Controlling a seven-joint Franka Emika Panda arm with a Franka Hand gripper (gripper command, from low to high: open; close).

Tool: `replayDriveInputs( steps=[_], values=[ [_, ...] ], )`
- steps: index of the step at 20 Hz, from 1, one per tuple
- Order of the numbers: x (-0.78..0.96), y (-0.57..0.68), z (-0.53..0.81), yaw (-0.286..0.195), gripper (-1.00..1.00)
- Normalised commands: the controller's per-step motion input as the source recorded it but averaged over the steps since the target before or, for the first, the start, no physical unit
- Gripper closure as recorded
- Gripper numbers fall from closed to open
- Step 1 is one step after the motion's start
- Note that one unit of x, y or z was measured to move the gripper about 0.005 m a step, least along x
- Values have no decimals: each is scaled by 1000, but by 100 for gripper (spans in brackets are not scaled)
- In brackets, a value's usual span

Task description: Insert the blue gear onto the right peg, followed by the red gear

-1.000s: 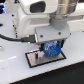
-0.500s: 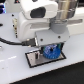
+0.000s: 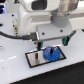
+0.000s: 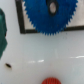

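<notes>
**Blue gear flat on the plate beneath the gripper**

Blue gear [image 3: 51, 53] lies flat on the grey plate [image 3: 34, 59], toward the exterior view's right end of it, its broad face up and its axis vertical. Seen from the wrist, the right peg pokes up through its centre hole toward the camera, teeth spilling over the plate's black border. The gripper [image 3: 51, 42] hangs just above the gear, its two dark fingers [image 3: 39, 42] spread apart and touching nothing. The red gear [image 4: 50, 80] sits well apart on the white table [image 3: 15, 70], only its edge visible. The right peg's dark tip shows through the blue gear's centre hole.
</notes>
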Motion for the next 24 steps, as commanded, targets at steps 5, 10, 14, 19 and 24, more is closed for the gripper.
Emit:
replayDriveInputs(
  steps=[5, 10, 14, 19, 24],
  values=[
    [-591, 42, 124, 0, -100],
    [-644, 20, -21, 0, -100],
    [-674, 32, -51, 0, -100],
    [-584, 9, -188, 0, -100],
    [-356, -18, -271, 0, -100]
  ],
)
